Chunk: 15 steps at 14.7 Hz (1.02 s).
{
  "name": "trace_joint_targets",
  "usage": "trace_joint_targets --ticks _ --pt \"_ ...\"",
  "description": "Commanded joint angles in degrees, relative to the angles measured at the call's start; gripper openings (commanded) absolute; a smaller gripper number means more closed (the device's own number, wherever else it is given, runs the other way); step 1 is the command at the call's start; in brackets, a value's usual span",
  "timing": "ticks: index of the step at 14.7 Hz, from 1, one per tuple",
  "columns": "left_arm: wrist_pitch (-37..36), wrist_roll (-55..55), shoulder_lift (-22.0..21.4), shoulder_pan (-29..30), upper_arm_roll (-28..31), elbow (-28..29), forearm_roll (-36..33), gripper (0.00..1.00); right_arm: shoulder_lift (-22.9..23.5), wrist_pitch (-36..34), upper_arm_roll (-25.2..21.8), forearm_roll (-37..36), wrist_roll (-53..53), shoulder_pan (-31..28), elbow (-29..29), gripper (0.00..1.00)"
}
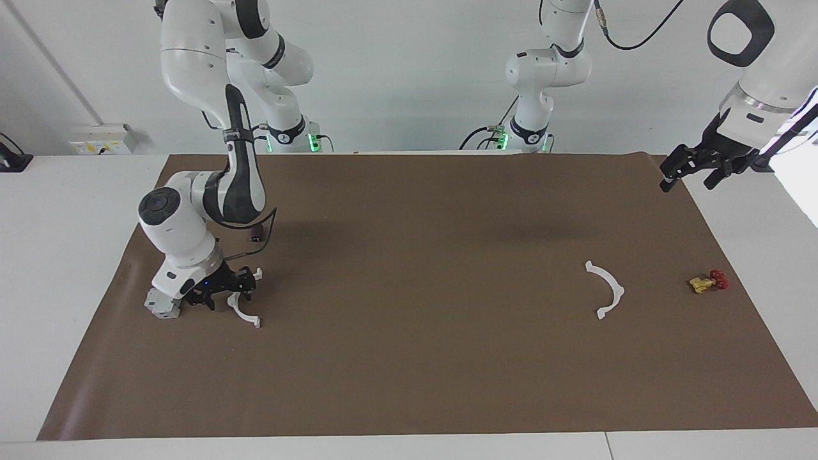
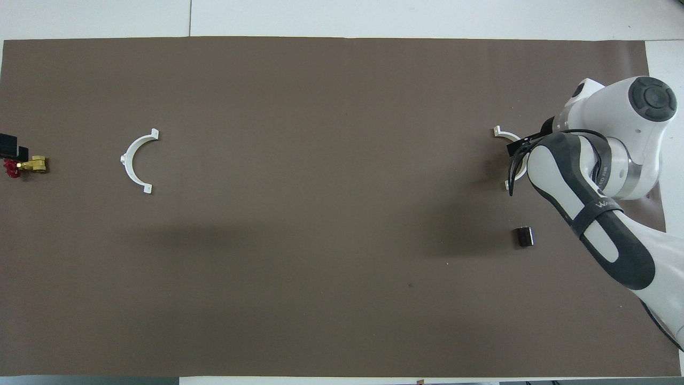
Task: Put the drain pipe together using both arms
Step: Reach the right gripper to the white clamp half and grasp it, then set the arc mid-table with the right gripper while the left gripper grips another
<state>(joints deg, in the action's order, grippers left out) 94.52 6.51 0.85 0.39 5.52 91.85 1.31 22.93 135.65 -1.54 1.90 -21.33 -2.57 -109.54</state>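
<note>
- Right gripper (image 1: pixel 220 295): down at the brown mat (image 1: pixel 409 358) near the right arm's end of the tabletop (image 1: pixel 64 255). Its black jaws sit at the middle of one white half-ring (image 1: pixel 245 314). Whether they are clamped on the plastic or merely straddling it cannot be told.
- That half-ring: lies on the mat, one tabbed end showing just clear of the jaws on the side nearer the robots, the other end curving out below them. In the overhead view only its two ends (image 2: pixel 501 132) show; the right arm (image 2: pixel 593 187) covers the rest, along with the gripper.
- Grey boxy block (image 1: pixel 160 307): just beside the right gripper, on the side toward the mat's edge, partly hidden by the wrist.
- Small dark block (image 2: pixel 524 237): on the mat, nearer the robots than the right gripper, apart from it.
- Left gripper (image 1: pixel 689 171): held in the air over the mat's corner at the left arm's end, jaws apart with nothing between them. The left arm waits. In the overhead view only its black tips (image 2: pixel 10 145) show at the frame edge.
- Second half-ring (image 1: pixel 607 289): flat on the mat, well apart from both sets of jaws and untouched.
- Yellow-and-red valve (image 1: pixel 707 282): on the mat beside the second half-ring, toward the left arm's end; seen from overhead the left gripper's tips lie just over it.
</note>
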Motion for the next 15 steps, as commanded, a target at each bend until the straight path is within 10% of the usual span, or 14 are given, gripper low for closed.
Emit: trace_joint_targets --ticks 1,7,11,15 --pt "1.01 0.43 -1.56 -0.21 -0.06 1.84 -0.34 1.00 -1.14 1.63 0.39 1.44 -3.80 -0.77 -2.44 0.65" --pt "9.08 0.61 -0.59 -0.21 -0.07 5.69 -0.43 1.00 -0.96 1.90 0.48 1.44 -3.28 0.01 -1.65 0.07" --pt "16.99 0.70 3.70 -0.30 -0.07 9.30 -0.43 1.00 -0.70 -3.60 1.27 1.36 0.92 2.73 3.51 0.00" --pt "28.59 0.70 9.59 -1.09 -0.07 12.90 -0.78 1.00 3.16 -21.81 1.27 0.48 26.34 15.62 21.08 0.00"
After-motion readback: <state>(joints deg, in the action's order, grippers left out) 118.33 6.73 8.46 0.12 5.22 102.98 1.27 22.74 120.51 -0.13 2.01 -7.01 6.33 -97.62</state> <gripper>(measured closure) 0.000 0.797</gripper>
